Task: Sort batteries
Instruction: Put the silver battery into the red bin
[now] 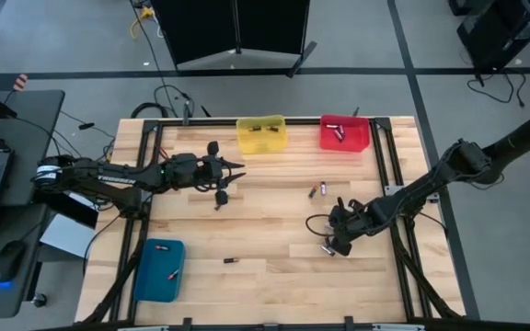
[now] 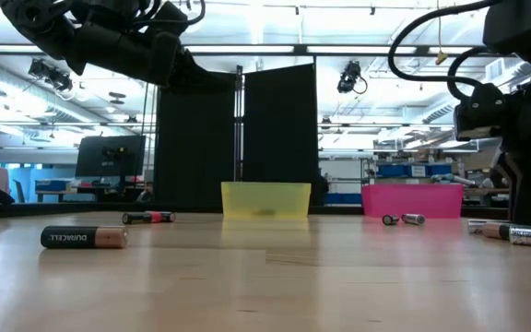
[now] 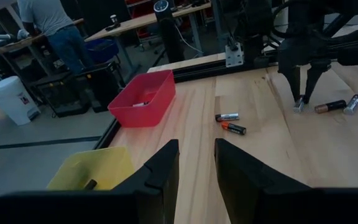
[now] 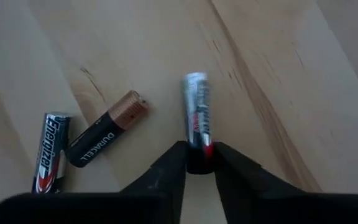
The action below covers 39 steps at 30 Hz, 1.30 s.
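Observation:
Several small batteries lie on the wooden table. A pair lies mid-table, and one black and copper cell lies toward the near edge. My right gripper is low over a cluster of three near the table's right side. It is shut on a silver cell, beside a Duracell and an Energizer. My left gripper is open and holds nothing. It hovers above the table near the yellow bin. My right gripper pinches the silver battery at its red-marked end, between the two fingertips. The fingers come from above, pointing down, and stand across the cell. The battery lies flat on the table, its other end pointing away from the fingers.
The yellow bin and a red bin stand at the far edge, each with cells inside. A blue bin sits at the near left corner. Black frame rails run along both table sides. A person stands in the room beyond.

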Each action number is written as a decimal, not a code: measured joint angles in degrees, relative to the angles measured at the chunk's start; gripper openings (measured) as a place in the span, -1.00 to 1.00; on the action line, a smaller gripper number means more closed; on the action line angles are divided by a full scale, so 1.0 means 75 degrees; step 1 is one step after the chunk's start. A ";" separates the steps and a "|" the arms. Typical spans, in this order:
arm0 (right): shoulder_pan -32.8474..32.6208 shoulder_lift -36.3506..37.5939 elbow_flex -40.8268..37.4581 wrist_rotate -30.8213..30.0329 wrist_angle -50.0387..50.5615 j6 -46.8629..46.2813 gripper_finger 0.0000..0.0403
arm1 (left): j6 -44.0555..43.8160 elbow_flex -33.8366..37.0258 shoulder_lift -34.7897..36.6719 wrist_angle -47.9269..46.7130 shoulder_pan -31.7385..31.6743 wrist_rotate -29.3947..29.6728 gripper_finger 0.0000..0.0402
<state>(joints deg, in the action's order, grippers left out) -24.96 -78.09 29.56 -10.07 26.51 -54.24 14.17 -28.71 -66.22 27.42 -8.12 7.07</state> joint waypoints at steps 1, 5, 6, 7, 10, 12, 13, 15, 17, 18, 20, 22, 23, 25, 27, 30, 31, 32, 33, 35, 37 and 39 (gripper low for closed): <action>0.0038 0.0041 0.0003 0.0018 0.0007 -0.0010 -0.69 | 0.0000 0.0000 0.0000 -0.0003 0.0000 0.0000 -0.45; 0.0229 0.0145 0.0162 0.0075 0.0175 -0.0003 -0.71 | 0.0000 0.0000 0.0000 -0.0006 0.0000 0.0000 -0.45; 0.0300 0.0150 0.0255 -0.0021 0.0261 -0.0006 -0.71 | -0.0013 0.0000 0.0000 -0.0006 0.0000 0.0000 -0.45; 0.0397 0.0159 0.0408 -0.0228 0.0400 -0.0068 -0.71 | -0.0103 0.0000 0.0000 -0.0006 0.0000 0.0000 -0.45; 0.0791 0.0179 0.0969 -0.0716 0.1096 -0.0270 -0.71 | -0.0320 0.0000 0.0000 -0.0003 0.0000 0.0000 -0.45; 0.1139 0.0179 0.1396 -0.0973 0.1633 -0.0171 -0.71 | -0.0349 0.0000 0.0000 0.0000 0.0000 0.0000 -0.45; 0.1359 0.0179 0.1646 -0.1159 0.1830 -0.0082 -0.71 | -0.0350 0.0000 0.0000 0.0000 0.0000 0.0000 -0.45; 0.1857 0.0185 0.2147 -0.1584 0.2337 0.0106 -0.71 | -0.0347 0.0000 0.0000 0.0003 0.0000 0.0000 -0.45; 0.2467 0.0185 0.2613 -0.1930 0.2839 0.0399 -0.71 | -0.0347 0.0000 0.0000 0.0003 0.0000 0.0000 -0.45; 0.2802 0.0185 0.2854 -0.2093 0.2990 0.0595 -0.71 | -0.0347 0.0000 0.0000 0.0003 0.0000 0.0000 -0.45; 0.3561 0.0193 0.3231 -0.2300 0.3159 0.1222 -0.71 | -0.0344 0.0000 0.0000 0.0004 0.0000 0.0000 -0.45; 0.4454 0.0195 0.3477 -0.2292 0.3163 0.2008 -0.70 | -0.0344 0.0000 0.0000 0.0003 0.0000 0.0000 -0.45; 0.4948 0.0193 0.3556 -0.2229 0.3093 0.2407 -0.70 | -0.0344 0.0000 0.0000 0.0003 0.0000 0.0000 -0.45; 0.5977 0.0196 0.3602 -0.1973 0.2867 0.3095 -0.70 | -0.0344 0.0000 0.0000 0.0003 0.0000 0.0000 -0.45; 0.6927 0.0129 0.3599 -0.1514 0.2698 0.3645 -0.70 | -0.0341 0.0000 0.0000 0.0000 0.0000 0.0000 -0.45; 0.8036 -0.0158 0.3506 -0.0909 0.2402 0.4277 -0.70 | -0.0341 0.0000 0.0000 0.0000 0.0000 0.0000 -0.45; 0.8320 -0.0308 0.3472 -0.0790 0.2300 0.4434 -0.70 | -0.0343 0.0000 0.0000 0.0000 0.0000 0.0000 -0.45; 0.8552 -0.0486 0.3449 -0.0729 0.2206 0.4554 -0.70 | -0.0347 0.0000 0.0000 0.0002 -0.0001 0.0000 -0.45; 0.8736 -0.0674 0.3445 -0.0725 0.2102 0.4659 -0.69 | -0.0354 0.0000 0.0000 0.0003 -0.0002 0.0000 -0.45; 0.9066 -0.1076 0.3445 -0.0689 0.1840 0.4852 -0.69 | -0.0362 0.0000 0.0000 0.0003 0.0000 0.0000 -0.45; 0.9334 -0.1499 0.3445 -0.0558 0.1627 0.4977 -0.69 | -0.0373 0.0000 0.0000 0.0003 0.0000 0.0000 -0.45; 0.9587 -0.1873 0.3445 -0.0448 0.1402 0.5055 -0.69 | -0.0376 0.0000 0.0000 0.0000 -0.0001 0.0000 -0.45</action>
<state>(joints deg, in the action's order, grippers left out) 46.94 -92.14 55.40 -13.43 37.02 -16.33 11.35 -28.71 -66.22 27.42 -8.13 7.07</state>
